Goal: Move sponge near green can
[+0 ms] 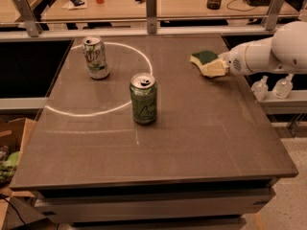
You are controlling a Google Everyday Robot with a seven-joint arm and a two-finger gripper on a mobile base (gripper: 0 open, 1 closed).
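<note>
The dark table [201,143] carries the green can [143,99], upright. A white-and-silver can [96,57] stands beyond it, to the left. Well right of the green can, my gripper [224,64] is closing on the tilted sponge [205,61].

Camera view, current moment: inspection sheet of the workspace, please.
Surface: dark table, white curved line on it.
Job's things: sponge right rear, tilted; green can upright near centre, well apart from it.
Clutter: white-and-silver can upright, left rear.
Grippers: end effector at the sponge's right end.
Cables: thin cable on the far desk.
Surroundings: two clear bottles right; cardboard box left.
</note>
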